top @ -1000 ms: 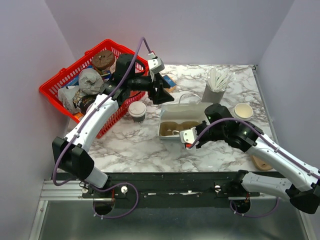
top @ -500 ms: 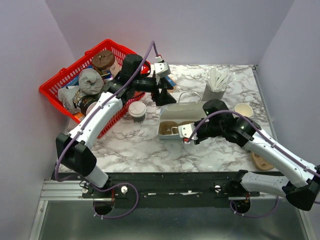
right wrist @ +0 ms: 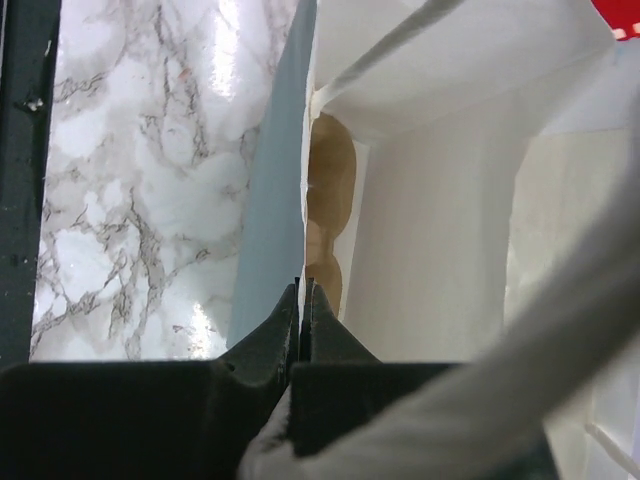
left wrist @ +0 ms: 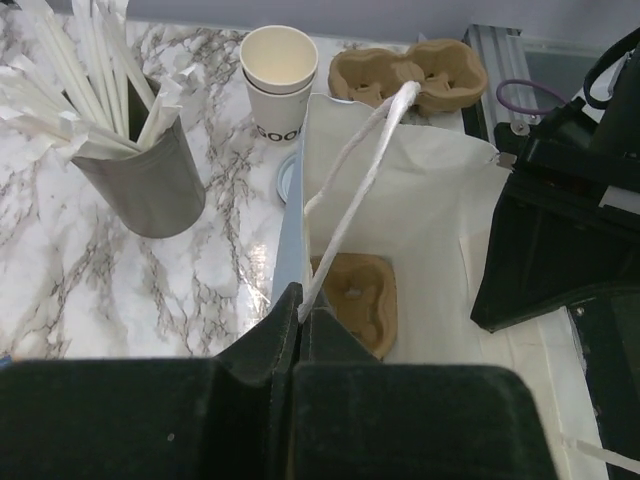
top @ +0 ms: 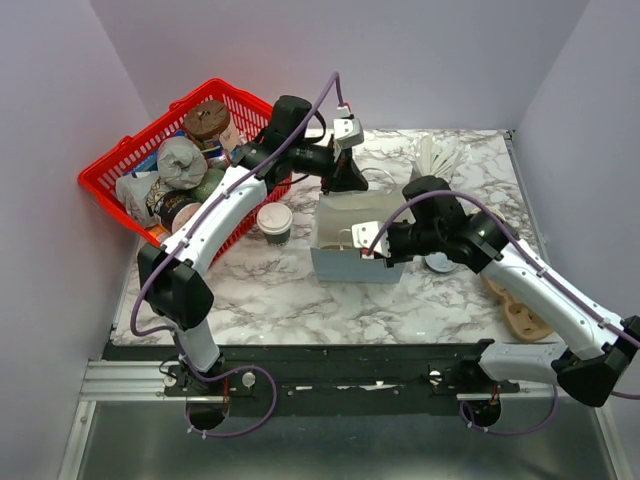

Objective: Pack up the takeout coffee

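Note:
The takeout coffee, a dark cup with a white lid, stands on the marble just left of the paper bag. The bag stands upright and open, blue-grey outside and white inside, with a brown pulp cup tray on its floor. My left gripper is at the bag's far rim, shut on it beside the white handle. My right gripper is shut on the bag's near wall at its top edge. Neither gripper touches the coffee.
A red basket full of groceries sits at the back left. Right of the bag are a grey holder of straws, stacked cream paper cups, a flat lid and a second pulp tray.
The left gripper swung right to the bag's far rim and shut on it beside the handle. The right gripper moved up with the bag's wall. The bag now stands taller and more open.

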Controlling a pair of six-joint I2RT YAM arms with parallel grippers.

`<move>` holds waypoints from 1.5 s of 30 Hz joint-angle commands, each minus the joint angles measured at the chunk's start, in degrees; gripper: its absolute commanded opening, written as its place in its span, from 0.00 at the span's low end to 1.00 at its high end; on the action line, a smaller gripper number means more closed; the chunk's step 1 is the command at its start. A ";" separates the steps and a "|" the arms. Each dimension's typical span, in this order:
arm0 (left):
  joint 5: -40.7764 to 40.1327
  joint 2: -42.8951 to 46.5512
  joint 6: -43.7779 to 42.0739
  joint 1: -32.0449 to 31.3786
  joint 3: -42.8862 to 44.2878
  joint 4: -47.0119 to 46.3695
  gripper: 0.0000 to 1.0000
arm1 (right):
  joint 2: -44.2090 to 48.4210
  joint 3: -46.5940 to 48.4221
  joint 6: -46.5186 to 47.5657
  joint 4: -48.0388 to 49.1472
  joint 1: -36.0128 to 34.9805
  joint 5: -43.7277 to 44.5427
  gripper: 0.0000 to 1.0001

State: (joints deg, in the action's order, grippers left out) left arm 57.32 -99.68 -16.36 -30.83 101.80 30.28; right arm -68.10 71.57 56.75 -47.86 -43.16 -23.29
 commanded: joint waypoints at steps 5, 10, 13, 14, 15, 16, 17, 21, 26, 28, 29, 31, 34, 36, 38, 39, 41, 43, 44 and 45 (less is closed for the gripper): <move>-0.28 4.41 2.29 -0.11 7.79 -0.40 0.00 | -5.20 21.57 -3.84 -11.54 0.35 -2.81 0.01; -2.30 3.35 3.44 -0.11 13.95 -0.31 0.00 | -7.75 30.90 -4.11 -15.33 0.35 -2.73 0.01; -2.74 2.65 3.53 -0.11 15.62 -0.49 0.00 | -8.81 34.07 -3.75 -16.92 0.35 -3.08 0.01; -2.83 2.47 3.44 -0.11 15.80 -0.49 0.00 | -8.98 35.03 -3.58 -17.62 0.35 -3.25 0.00; -2.91 2.38 3.44 -0.02 15.97 -0.66 0.00 | -9.42 35.30 -3.49 -17.97 0.35 -3.52 0.00; -2.92 2.38 3.53 -0.02 16.06 -0.75 0.00 | -9.42 35.65 -3.49 -18.15 0.35 -3.61 0.00; -2.92 2.21 3.44 -0.02 16.06 -0.75 0.00 | -9.60 35.83 -3.49 -18.41 0.35 -3.61 0.01; -3.18 2.21 3.09 -0.11 15.36 -0.66 0.00 | -9.69 35.66 -3.58 -18.33 0.44 -3.69 0.01; -6.60 2.82 3.61 -0.02 10.89 -1.63 0.33 | -8.20 26.63 -2.10 -16.92 0.35 -3.87 0.03; -8.27 3.43 2.57 -0.11 4.22 -4.17 0.59 | -6.53 18.48 -2.95 -13.60 0.62 -3.26 0.24; -8.62 4.22 1.95 -0.11 1.85 -5.05 0.71 | -5.83 12.51 -3.57 -11.75 0.62 -3.25 0.63; -9.42 4.75 1.77 -0.02 -3.44 -7.60 0.75 | -5.99 9.82 -5.06 -11.03 0.97 -3.87 0.99; -8.89 5.90 2.29 -0.02 -4.07 -8.48 0.79 | -6.35 13.06 -7.70 -10.77 1.93 -4.22 1.00; -8.98 6.60 3.70 -0.02 -2.93 -9.10 0.80 | -6.61 16.56 -8.76 -10.68 2.46 -4.48 1.00; -8.89 6.69 3.88 -0.02 -2.13 -9.01 0.80 | -6.87 18.07 -9.03 -11.12 2.81 -4.83 1.00; -8.98 6.69 3.97 -0.02 -1.70 -8.84 0.80 | -6.96 18.43 -8.94 -11.21 2.90 -4.75 1.00; -9.07 6.34 3.88 -0.02 -1.52 -8.66 0.80 | -6.79 17.82 -8.50 -10.86 2.99 -4.57 1.00; -8.89 5.90 3.53 -0.02 -1.69 -8.22 0.80 | -6.87 16.59 -7.89 -10.77 3.08 -3.70 1.00; -8.72 5.38 3.44 -0.02 -1.69 -8.14 0.80 | -6.79 16.32 -7.28 -10.77 3.25 -3.17 1.00; -8.63 5.11 3.35 -0.02 -1.69 -8.05 0.79 | -6.87 16.06 -7.01 -10.85 3.43 -2.64 1.00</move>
State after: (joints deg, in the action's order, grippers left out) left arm 48.97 -94.83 -12.69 -30.76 98.96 22.96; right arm -74.98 88.68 49.41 -59.11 -40.27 -26.39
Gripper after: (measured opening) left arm 0.798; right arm 0.995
